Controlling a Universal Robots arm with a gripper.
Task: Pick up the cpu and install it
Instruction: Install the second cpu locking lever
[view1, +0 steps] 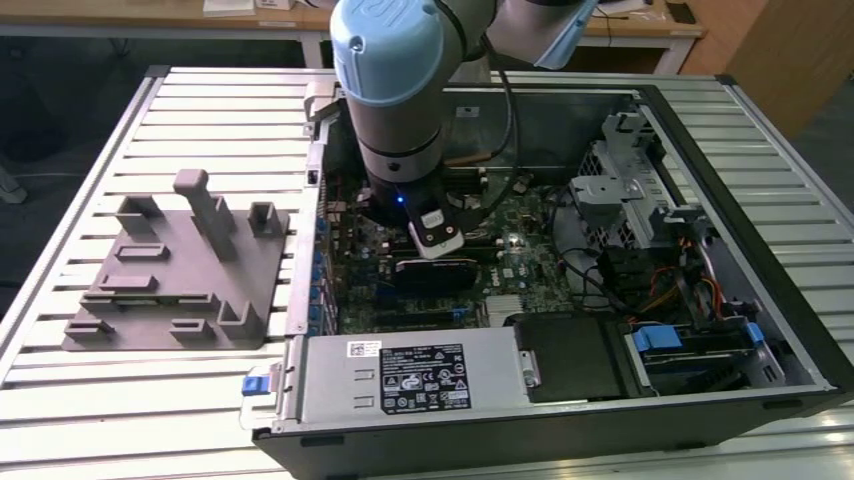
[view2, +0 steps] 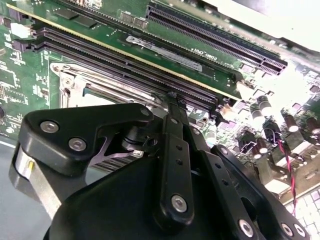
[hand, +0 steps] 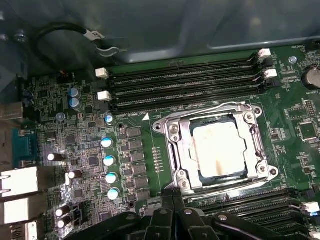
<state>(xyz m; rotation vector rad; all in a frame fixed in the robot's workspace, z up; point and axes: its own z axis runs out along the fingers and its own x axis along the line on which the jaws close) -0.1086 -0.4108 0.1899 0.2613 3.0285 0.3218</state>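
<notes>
The cpu (hand: 217, 147), a pale silver square chip, lies flat inside the metal socket frame (hand: 172, 150) on the green motherboard (hand: 90, 145). My gripper (hand: 172, 200) hangs just beside the socket's edge, its black fingers pressed together and shut on nothing. In the second wrist view the gripper (view2: 172, 97) tapers to a tip over the socket frame (view2: 75, 80), next to the long black memory slots (view2: 125, 60). In the exterior view the gripper (view1: 441, 255) reaches down into the open computer case (view1: 747, 250), over the middle of the board.
A grey plastic fixture (view1: 174, 270) stands on the slatted table at the exterior view's left. The case walls, a power supply (view1: 414, 375), drive cages (view1: 627, 190) and loose cables (view1: 667, 290) surround the board. Capacitors (hand: 107, 160) and memory slots (hand: 185, 80) flank the socket.
</notes>
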